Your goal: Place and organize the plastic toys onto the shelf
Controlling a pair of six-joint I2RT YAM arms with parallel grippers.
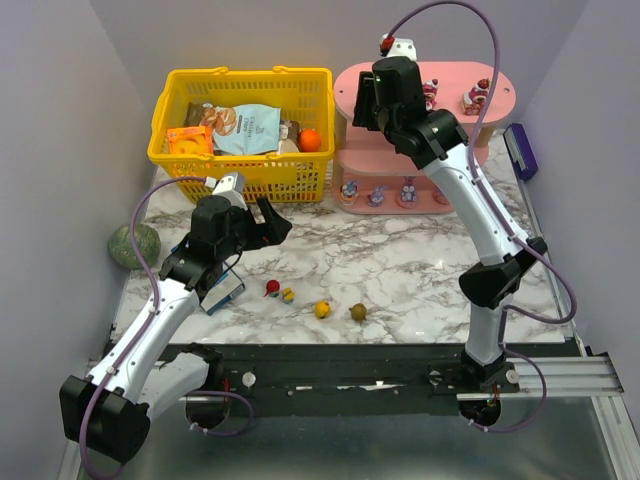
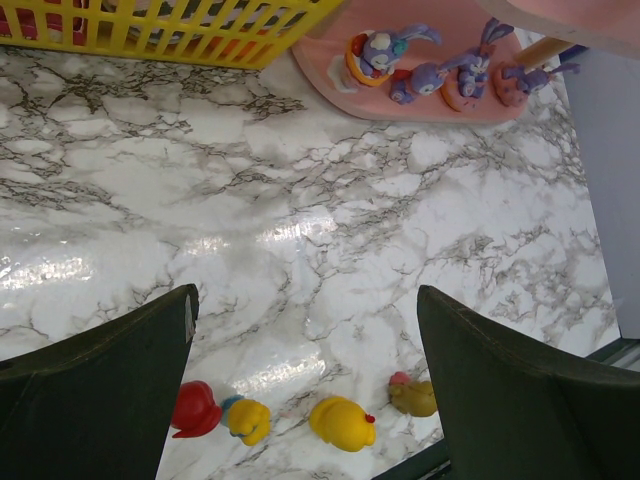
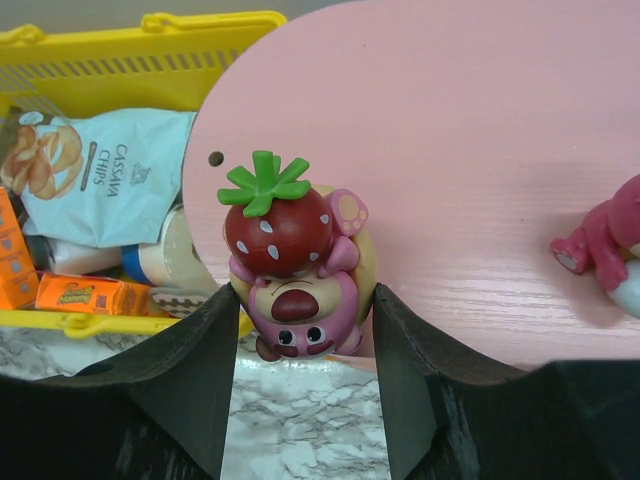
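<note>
I'm holding a strawberry-topped pink plastic figurine (image 3: 290,260) in the right gripper (image 3: 305,330) at the pink shelf (image 3: 450,150) top; left gripper (image 2: 307,300) gaping; four small toys (image 1: 322,309) left to shelve

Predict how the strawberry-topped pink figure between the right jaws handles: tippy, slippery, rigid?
Probably rigid: the strawberry-topped figure looks like glossy moulded plastic, so it may slip in the jaws. Likely top-heavy, since the big strawberry sits above the body; near the top board's edge it could tip off.
</note>
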